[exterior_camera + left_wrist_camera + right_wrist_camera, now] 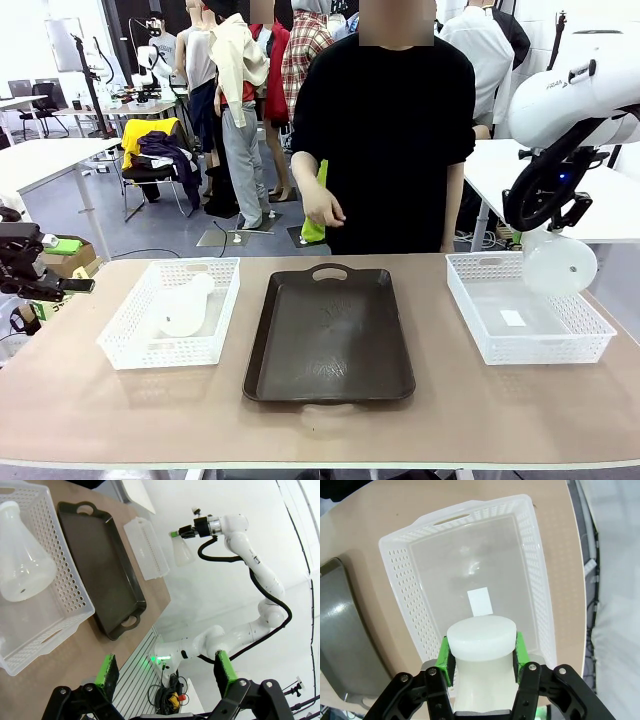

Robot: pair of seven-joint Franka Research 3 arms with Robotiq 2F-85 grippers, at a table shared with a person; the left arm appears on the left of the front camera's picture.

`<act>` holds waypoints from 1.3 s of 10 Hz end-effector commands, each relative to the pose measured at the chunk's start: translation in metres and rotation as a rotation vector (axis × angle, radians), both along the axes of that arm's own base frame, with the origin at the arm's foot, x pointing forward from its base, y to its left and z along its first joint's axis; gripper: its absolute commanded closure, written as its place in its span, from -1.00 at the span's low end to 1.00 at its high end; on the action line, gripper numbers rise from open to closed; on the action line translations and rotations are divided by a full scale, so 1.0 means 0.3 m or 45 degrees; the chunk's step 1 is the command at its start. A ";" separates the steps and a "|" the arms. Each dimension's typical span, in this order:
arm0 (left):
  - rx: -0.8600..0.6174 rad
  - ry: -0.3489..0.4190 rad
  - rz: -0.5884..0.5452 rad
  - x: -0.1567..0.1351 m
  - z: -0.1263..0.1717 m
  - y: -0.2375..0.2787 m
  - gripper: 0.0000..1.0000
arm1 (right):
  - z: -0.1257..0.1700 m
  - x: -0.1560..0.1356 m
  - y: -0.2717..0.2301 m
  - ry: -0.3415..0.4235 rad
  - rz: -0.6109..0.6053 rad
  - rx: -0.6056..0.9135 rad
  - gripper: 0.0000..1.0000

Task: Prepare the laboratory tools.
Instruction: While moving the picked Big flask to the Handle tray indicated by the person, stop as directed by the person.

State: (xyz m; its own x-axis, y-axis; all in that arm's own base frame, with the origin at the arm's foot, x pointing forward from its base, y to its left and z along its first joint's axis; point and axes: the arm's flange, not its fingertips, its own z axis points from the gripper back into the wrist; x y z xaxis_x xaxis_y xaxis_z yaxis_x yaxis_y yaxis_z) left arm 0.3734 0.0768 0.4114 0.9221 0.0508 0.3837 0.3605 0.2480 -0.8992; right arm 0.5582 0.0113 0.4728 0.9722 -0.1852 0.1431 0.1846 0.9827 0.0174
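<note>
Two flasks are on view. One flask [480, 637] hangs in the air, held in the right pincer [481, 655], whose green pads [444, 657] are closed on its narrow neck. Directly beyond this pincer's fingertips is the right white basket [400, 575], with a small white label [480, 601] on its floor. The dark tray [330, 340] lies to one side of this pincer, on the table. The left pincer [165, 672] is opened wide and holds nothing; it stays outside the table edge. Beyond its fingers, well apart from them, the second flask [22, 560] lies on its side inside the left basket [70, 600].
</note>
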 end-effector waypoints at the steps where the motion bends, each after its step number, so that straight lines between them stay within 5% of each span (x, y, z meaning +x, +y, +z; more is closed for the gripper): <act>1: -0.020 -0.012 0.006 0.002 0.007 0.000 -1.00 | 0.003 0.010 0.002 0.001 -0.002 -0.012 1.00; 13: -0.020 -0.012 0.006 0.002 0.007 0.000 -1.00 | 0.003 0.010 0.002 0.001 -0.002 -0.012 1.00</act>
State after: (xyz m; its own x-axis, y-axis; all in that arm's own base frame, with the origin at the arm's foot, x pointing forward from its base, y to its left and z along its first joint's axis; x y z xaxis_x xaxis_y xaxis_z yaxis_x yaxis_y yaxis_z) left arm 0.3734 0.0768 0.4114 0.9221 0.0508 0.3837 0.3605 0.2480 -0.8992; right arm 0.5582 0.0114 0.4727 0.9723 -0.1850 0.1430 0.1845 0.9827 0.0173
